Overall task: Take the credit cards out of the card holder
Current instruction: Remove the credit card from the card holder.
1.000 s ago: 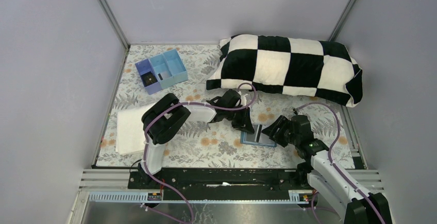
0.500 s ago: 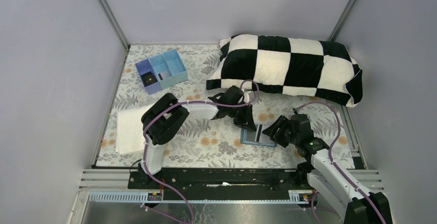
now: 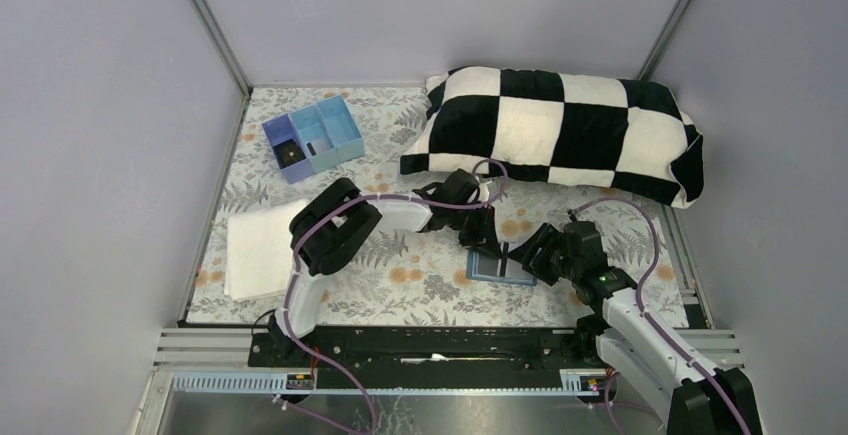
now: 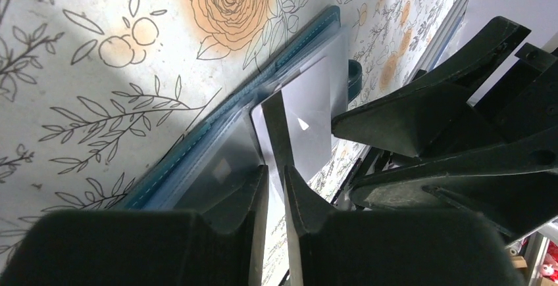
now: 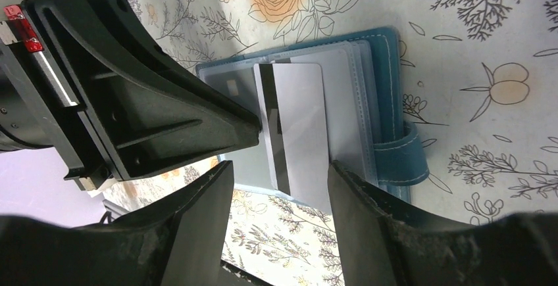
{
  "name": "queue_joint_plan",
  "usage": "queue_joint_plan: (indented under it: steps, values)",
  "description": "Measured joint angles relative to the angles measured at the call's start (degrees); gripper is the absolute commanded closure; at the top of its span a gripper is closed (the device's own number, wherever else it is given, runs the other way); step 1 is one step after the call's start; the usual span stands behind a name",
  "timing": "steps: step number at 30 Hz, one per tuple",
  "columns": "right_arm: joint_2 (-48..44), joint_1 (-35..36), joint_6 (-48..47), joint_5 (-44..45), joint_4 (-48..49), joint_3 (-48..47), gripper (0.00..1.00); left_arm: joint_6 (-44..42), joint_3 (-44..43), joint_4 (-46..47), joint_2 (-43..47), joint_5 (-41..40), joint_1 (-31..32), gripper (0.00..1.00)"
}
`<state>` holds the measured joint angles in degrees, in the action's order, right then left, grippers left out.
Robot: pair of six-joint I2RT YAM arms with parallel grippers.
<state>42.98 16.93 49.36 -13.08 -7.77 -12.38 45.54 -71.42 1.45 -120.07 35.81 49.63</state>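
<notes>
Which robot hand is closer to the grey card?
Left. The left gripper presses against the striped edge of the grey card; the right gripper hangs open over the card holder.

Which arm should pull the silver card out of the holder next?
Left. The left gripper presses against the silver card at its striped edge; the right gripper hangs open over the card holder, gripping nothing.
</notes>
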Motion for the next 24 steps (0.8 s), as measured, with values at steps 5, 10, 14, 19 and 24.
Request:
queue_joint_plan:
  steps: [5,10,14,19,24]
  values:
    - [1.33,-0.02,0.94,-1.55,3.65,1.09,0.41,0.0,-0.24,0.63,-0.63,0.98,-0.09,0.81]
    - [1.14,-0.07,1.44,-1.53,4.87,1.81,0.5,0.02,-0.24,0.72,-0.81,1.73,-0.48,0.81]
    - [-0.31,-0.11,1.42,-1.07,4.26,2.47,0.64,0.02,-0.24,0.87,-0.92,1.95,-0.5,0.81]
    - [-2.29,-0.15,1.25,-0.87,2.19,3.74,0.89,0.15,-0.24,1.66,-1.44,3.08,-0.81,0.81]
    - [-2.4,-0.22,1.01,-0.94,0.7,3.82,1.0,0.76,-0.17,2.62,-1.99,4.59,-1.22,0.81]
